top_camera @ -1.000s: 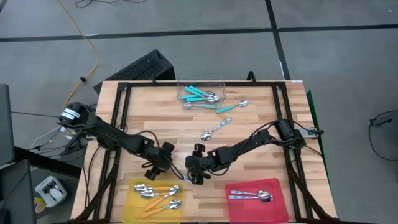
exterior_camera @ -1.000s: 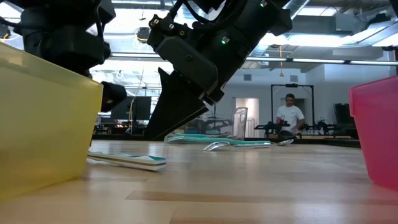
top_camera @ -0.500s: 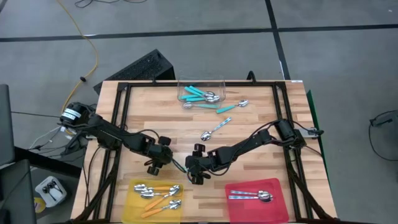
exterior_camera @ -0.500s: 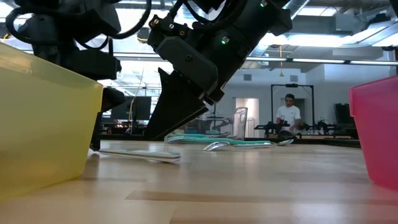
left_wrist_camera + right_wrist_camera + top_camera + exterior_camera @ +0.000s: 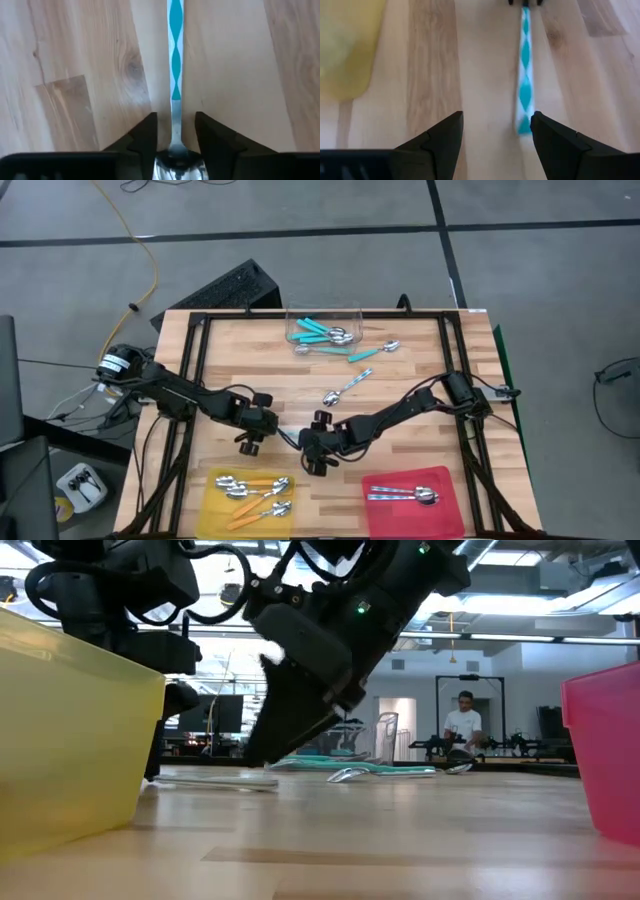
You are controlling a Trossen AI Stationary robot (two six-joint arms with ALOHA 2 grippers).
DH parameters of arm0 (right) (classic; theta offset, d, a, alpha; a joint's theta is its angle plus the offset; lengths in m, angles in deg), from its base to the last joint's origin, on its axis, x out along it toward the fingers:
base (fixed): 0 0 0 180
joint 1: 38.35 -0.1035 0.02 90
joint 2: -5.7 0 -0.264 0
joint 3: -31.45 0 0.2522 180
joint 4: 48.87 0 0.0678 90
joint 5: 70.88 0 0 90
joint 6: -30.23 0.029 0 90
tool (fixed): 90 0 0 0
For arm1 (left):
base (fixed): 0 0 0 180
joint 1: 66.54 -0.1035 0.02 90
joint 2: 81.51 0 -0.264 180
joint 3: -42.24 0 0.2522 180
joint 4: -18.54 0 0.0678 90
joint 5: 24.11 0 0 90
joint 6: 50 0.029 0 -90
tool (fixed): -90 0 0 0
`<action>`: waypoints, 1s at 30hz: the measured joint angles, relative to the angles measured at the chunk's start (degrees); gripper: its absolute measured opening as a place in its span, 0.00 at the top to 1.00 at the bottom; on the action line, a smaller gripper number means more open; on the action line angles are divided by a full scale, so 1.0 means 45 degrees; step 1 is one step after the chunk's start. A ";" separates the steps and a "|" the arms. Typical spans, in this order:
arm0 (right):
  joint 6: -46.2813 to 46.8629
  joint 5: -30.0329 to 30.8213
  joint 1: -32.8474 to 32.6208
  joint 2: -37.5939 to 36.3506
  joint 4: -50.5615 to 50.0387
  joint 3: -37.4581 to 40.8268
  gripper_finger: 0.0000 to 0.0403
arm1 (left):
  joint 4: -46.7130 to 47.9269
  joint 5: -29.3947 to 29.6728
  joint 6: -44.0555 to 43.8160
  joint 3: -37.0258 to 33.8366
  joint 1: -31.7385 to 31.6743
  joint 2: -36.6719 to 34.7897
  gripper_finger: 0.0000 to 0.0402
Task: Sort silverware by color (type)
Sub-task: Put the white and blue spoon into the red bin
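Note:
A teal-handled spoon (image 5: 288, 442) lies flat on the wooden table between my two grippers, also seen in the low view (image 5: 215, 780). My left gripper (image 5: 175, 120) points steeply down over its bowl end. The fingers are narrowly apart on either side of the thin neck (image 5: 175, 131), and the bowl (image 5: 179, 167) sits just behind them. My right gripper (image 5: 497, 122) stands open near the table's middle (image 5: 308, 452). The free end of the handle (image 5: 522, 125) lies just ahead of its fingers. My left gripper comes from above with one finger (image 5: 146, 135) on each side of the spoon's neck, lying across the spoon. A sliver of table shows on both sides of the neck. Whether the fingers touch the spoon I cannot tell. The spoon lies flat on the table.
A clear tub (image 5: 322, 330) with teal spoons stands at the far edge, and a teal spoon (image 5: 368, 352) lies beside it. A silver spoon (image 5: 345, 387) lies mid-table. The yellow tray (image 5: 212, 505) with orange spoons and the red tray (image 5: 440, 480) with silver spoons sit at the near edge.
My left gripper has gone toward the table's far edge, rolled at the wrist, and narrowed its fingers around the spoon's neck. The teal spoon has slid a little toward the far edge and swung on the table.

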 joint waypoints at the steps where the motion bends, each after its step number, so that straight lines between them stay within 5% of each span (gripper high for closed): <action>1: -0.0094 -0.0002 0.0014 -0.0092 -0.0203 0.0005 0.37 | 0.0102 -0.0001 -0.0095 0.0019 0.0002 0.0009 0.75; 8: -0.0748 0.0179 0.0087 -0.1251 -0.1450 -0.0345 0.37 | 0.1444 0.0093 -0.0292 0.0643 -0.0001 0.0058 0.98; 21: -0.0797 0.1591 -0.0590 -0.4163 -0.3724 -0.0311 0.37 | 0.2063 0.1806 -0.0508 0.2060 0.0012 -0.0736 1.00; 30: -0.0772 0.3823 -0.1908 -0.5630 -0.3976 0.0254 0.37 | -0.1530 0.2135 -0.0446 0.1599 0.0071 -0.4392 1.00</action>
